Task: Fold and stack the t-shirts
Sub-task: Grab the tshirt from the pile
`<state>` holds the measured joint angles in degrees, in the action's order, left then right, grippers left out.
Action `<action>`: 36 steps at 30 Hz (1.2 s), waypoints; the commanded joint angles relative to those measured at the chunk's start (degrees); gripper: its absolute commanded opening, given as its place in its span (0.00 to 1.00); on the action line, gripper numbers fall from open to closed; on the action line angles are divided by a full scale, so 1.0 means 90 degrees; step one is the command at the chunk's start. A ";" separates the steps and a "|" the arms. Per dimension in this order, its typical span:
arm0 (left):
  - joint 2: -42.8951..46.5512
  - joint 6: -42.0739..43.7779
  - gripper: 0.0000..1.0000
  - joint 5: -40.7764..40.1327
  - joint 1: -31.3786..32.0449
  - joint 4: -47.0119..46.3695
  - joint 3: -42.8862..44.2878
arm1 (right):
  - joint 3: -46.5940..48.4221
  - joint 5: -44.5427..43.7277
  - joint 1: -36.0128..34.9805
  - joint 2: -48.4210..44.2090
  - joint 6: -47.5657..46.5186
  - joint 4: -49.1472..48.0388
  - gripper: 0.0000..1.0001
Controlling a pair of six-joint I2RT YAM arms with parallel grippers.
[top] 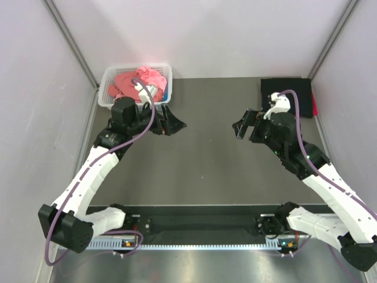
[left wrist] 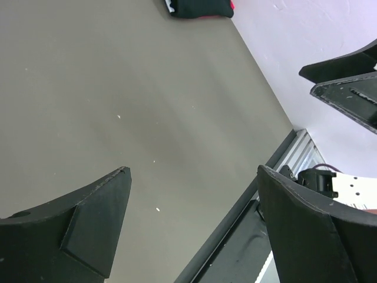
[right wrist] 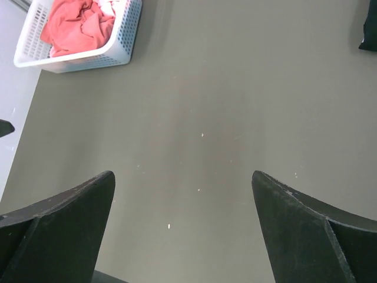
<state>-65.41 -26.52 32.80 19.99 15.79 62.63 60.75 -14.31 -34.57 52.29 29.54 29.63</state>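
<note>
Crumpled salmon-red and pink t-shirts (top: 134,82) lie in a white lattice basket (top: 107,88) at the back left; they also show in the right wrist view (right wrist: 76,26). A folded black t-shirt (top: 294,91) with a red one under it lies at the back right, and shows in the left wrist view (left wrist: 200,8). My left gripper (top: 172,123) is open and empty, above the table just right of the basket. My right gripper (top: 241,127) is open and empty, above the table left of the black shirt.
The grey table (top: 206,153) is walled by pale panels on the left, back and right. A black rail with the arm bases (top: 200,227) runs along the near edge.
</note>
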 commanded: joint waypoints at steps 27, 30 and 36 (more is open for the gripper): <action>-0.6129 0.0195 0.75 -0.4211 -0.2416 0.1662 0.6240 | -0.0295 0.0349 0.0081 -0.0420 -0.0508 -0.0401 1.00; -0.6803 0.0008 0.74 -0.4133 -0.2601 0.1703 0.6536 | -0.0227 0.0252 0.0081 -0.0342 -0.0645 -0.0392 1.00; -0.7449 -0.0178 0.72 -0.4201 -0.2767 0.1527 0.6645 | 0.0056 0.0164 0.0081 -0.0069 -0.0831 -0.0314 1.00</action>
<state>-132.81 -26.81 -3.92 -4.08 29.91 119.26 58.00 -12.36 -34.52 50.33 23.99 28.38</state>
